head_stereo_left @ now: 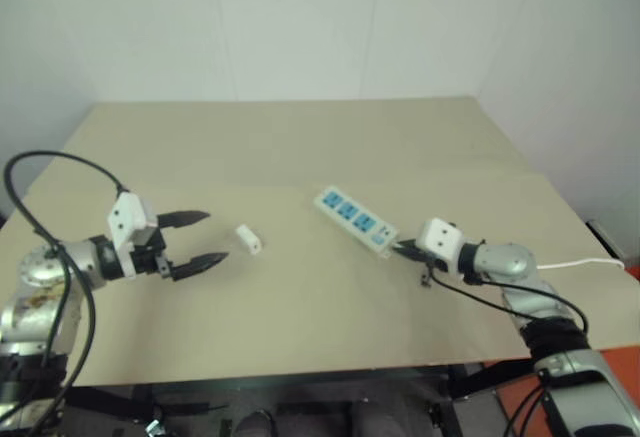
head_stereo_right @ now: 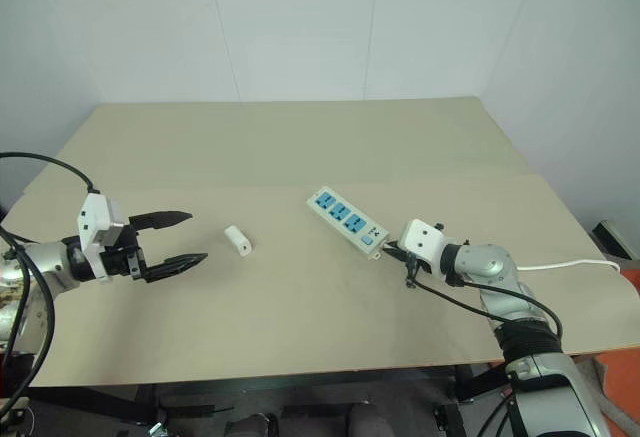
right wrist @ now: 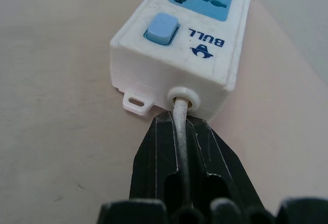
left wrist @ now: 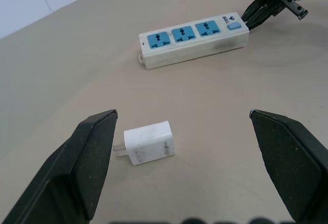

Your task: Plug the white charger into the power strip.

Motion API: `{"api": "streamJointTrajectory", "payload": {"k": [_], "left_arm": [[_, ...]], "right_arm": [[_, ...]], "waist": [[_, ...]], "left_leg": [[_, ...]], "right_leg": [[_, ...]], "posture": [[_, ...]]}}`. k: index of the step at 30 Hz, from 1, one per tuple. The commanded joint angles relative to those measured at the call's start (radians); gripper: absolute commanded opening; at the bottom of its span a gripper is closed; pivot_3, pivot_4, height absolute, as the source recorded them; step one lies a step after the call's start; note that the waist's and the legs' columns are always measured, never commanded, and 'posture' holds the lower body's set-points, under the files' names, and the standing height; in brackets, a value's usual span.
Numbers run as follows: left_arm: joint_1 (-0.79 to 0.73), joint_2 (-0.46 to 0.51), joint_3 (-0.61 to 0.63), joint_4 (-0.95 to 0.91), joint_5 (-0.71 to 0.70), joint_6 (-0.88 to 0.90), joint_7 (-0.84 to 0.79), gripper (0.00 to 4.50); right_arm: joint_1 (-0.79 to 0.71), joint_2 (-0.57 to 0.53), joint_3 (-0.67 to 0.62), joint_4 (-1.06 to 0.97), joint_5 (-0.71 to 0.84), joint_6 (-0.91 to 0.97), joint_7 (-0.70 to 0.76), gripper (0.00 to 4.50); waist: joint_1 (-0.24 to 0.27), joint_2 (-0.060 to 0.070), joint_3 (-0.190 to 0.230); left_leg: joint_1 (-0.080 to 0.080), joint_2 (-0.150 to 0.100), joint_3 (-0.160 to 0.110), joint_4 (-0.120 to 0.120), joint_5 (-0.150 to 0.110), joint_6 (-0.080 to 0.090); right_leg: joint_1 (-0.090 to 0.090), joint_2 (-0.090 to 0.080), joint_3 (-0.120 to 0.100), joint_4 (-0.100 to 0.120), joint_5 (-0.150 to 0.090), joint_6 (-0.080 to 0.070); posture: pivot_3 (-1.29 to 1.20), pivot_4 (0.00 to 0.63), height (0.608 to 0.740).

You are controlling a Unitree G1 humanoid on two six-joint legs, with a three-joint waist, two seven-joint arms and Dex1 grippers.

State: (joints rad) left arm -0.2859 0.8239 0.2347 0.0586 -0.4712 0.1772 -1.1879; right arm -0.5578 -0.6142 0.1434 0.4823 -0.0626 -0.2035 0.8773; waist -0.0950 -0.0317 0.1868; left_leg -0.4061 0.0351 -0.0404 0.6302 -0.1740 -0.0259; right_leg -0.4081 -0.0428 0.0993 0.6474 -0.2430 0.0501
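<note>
On the table [head_stereo_left: 300,147], white charger [left wrist: 149,142] lies just beyond spread left gripper [left wrist: 189,157] fingers: light, rigid, slippery, best pinched across its flat sides; right gripper [right wrist: 180,147] clamps the power strip [right wrist: 200,39] cord [right wrist: 179,131].

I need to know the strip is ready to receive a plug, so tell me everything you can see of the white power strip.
The long, narrow white plastic power strip lies flat and slantwise on the tan table, faces up. It carries three blue outlet faces, all empty, then a blue button and a "BULL" mark at the cord end. A small mounting tab sticks out there. Its thin white cord leaves through a round collar, and the right gripper is shut on that cord just behind the strip. The small white charger block lies apart from it.
</note>
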Motion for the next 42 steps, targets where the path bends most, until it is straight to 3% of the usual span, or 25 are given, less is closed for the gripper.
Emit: {"api": "streamJointTrajectory", "payload": {"k": [1,3,12,16,21,29,33,42], "left_arm": [[0.002,0.0,0.008,-0.009,0.004,-0.023,0.003,4.5],[0.0,-0.002,0.005,-0.007,0.005,-0.025,0.002,4.5],[0.001,0.005,-0.001,-0.002,0.012,-0.033,-0.014,4.5],[-0.011,0.016,0.0,0.015,0.013,-0.036,-0.027,4.5],[-0.036,0.016,-0.019,0.045,0.025,-0.045,-0.041,4.5],[-0.075,0.008,-0.036,0.067,0.035,-0.051,-0.062,4.5],[-0.063,0.012,-0.028,0.056,0.036,-0.052,-0.059,4.5],[-0.032,0.011,-0.015,0.023,0.027,-0.04,-0.041,4.5]], "right_arm": [[0.003,0.019,-0.018,-0.052,-0.005,0.04,-0.058,0.71],[0.009,0.034,-0.03,-0.062,0.008,0.059,-0.076,1.24],[0.126,0.032,-0.111,-0.258,0.122,0.226,-0.082,4.42],[0.199,0.033,-0.207,-0.41,0.279,0.376,-0.061,4.46],[0.229,0.119,-0.258,-0.474,0.372,0.453,-0.133,4.46],[0.169,0.226,-0.232,-0.343,0.363,0.381,-0.146,4.46],[0.132,0.234,-0.214,-0.239,0.297,0.263,-0.165,4.46],[0.066,0.203,-0.197,-0.056,0.29,0.181,-0.053,4.46]], "waist": [[0.0,0.0,0.0],[0.0,0.0,0.0],[0.005,0.0,0.0],[0.015,0.0,0.0],[0.02,0.0,0.0],[0.026,0.0,0.0],[0.025,0.0,0.0],[0.025,0.0,0.0]], "left_leg": [[0.0,0.0,0.0,0.0,0.0,0.0],[0.0,0.0,0.0,0.0,0.0,0.0],[0.0,0.0,0.0,0.0,0.0,0.0],[-0.001,0.0,0.0,0.0,0.0,0.0],[0.001,0.001,0.0,0.0,0.0,0.0],[-0.001,0.001,0.0,0.0,0.0,0.0],[-0.001,0.001,0.0,-0.001,0.0,0.0],[-0.001,0.001,0.0,0.0,0.0,0.0]], "right_leg": [[0.0,0.0,0.0,0.0,0.0,0.0],[0.0,0.0,0.0,0.0,0.0,0.0],[0.0,0.0,0.0,0.0,0.0,0.0],[0.0,0.0,0.0,0.0,0.0,0.0],[0.0,0.001,0.0,0.001,0.0,0.0],[0.0,0.0,-0.001,-0.001,0.0,0.0],[-0.001,0.001,-0.001,0.0,0.0,0.0],[-0.001,0.001,-0.001,0.0,0.0,0.0]], "posture": [[0.0,0.15,0.74],[0.0,0.15,0.74],[0.0,0.15,0.74],[0.0,0.15,0.74],[0.0,0.15,0.74],[0.0,0.15,0.74],[0.0,0.15,0.74],[0.0,0.15,0.74]]}}
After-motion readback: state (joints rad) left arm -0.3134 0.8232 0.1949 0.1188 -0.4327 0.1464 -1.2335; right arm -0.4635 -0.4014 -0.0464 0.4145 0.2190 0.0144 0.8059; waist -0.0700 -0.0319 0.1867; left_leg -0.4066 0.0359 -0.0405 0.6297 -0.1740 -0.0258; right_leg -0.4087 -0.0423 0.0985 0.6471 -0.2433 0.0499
